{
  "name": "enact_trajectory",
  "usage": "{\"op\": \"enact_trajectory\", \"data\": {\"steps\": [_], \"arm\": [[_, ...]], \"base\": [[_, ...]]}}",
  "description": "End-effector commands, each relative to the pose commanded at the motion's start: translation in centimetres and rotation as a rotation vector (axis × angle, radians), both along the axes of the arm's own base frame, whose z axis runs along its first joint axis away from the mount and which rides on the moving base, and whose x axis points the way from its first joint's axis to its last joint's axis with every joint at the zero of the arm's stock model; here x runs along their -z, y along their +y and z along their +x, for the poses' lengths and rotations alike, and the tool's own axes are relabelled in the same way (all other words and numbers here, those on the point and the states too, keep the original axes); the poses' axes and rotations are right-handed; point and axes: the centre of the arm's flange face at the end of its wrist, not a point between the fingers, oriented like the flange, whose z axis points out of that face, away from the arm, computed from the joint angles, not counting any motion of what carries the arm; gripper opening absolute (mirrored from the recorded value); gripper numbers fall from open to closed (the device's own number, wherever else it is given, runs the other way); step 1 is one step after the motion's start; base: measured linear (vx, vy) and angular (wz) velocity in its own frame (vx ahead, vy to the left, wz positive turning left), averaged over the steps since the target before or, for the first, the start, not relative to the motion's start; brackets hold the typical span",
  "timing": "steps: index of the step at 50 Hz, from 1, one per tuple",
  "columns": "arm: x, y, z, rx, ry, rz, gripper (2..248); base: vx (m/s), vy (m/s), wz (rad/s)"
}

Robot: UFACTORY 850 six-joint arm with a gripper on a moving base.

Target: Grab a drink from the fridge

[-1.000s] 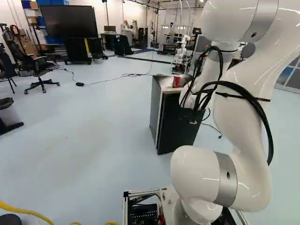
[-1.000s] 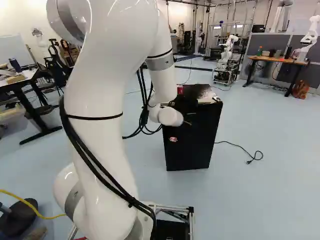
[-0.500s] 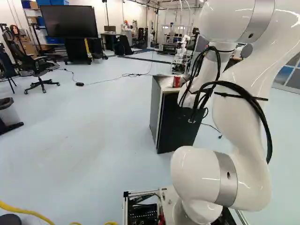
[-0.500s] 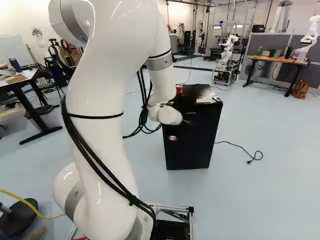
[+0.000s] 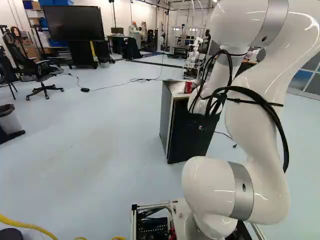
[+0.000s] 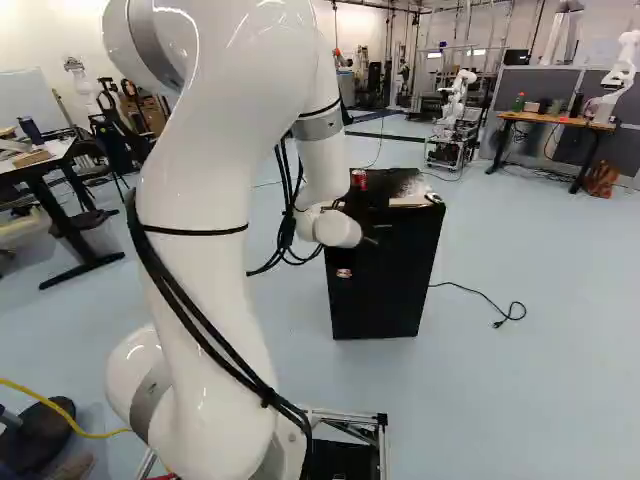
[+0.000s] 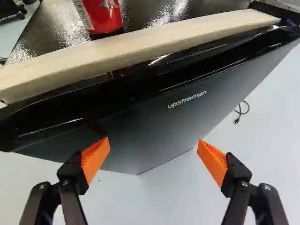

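In the left base view, a chair (image 5: 44,74) stands near a screen (image 5: 77,22), with a bin (image 5: 7,121) at the left edge and a yellow cable (image 5: 31,226) at the foot. In the right base view, a table (image 6: 560,121) at the right bears a bottle (image 6: 519,102).

The fridge (image 6: 390,285) stands on the floor (image 6: 550,380) ahead of me. On its top, the can (image 7: 105,18) sits just behind the strip (image 7: 140,46) at the front edge. A cord (image 6: 465,289) lies on the floor to the fridge's right in my right base view. Beyond the fridge is another robot (image 6: 458,90); farther right stands a desk (image 6: 565,121). A chair (image 5: 42,75) is at the left of my left base view.
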Motion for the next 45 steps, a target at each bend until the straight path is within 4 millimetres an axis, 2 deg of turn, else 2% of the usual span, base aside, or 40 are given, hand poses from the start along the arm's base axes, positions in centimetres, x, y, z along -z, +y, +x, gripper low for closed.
{"op": "enact_trajectory", "data": {"steps": [45], "arm": [[0.2, 1.1, 2.2, -0.036, -0.012, -0.004, 247]], "base": [[0.0, 0.0, 0.0]]}}
